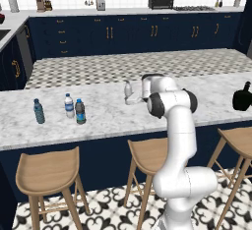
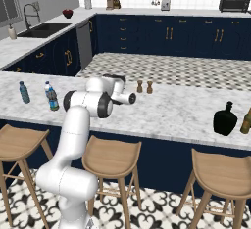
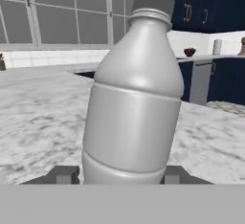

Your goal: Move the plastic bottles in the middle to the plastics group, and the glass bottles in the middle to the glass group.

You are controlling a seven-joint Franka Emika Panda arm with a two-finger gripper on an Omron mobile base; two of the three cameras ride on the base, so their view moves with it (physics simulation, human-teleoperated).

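Observation:
My gripper holds a clear greyish plastic bottle with a dark cap, a fingertip pressed against each side of its base. It is tilted over the marble island in the middle, with my hand reaching to it from the right. At the left end stand a teal-blue bottle, a clear bottle with a blue cap, and close beside that a dark bottle with a blue label. The squat glossy black glass bottle stands at the right end next to a brownish bottle.
Two small shakers stand on the island beyond my hand. Three wooden stools line the near edge of the island. A back counter with a sink and appliances runs along the far wall.

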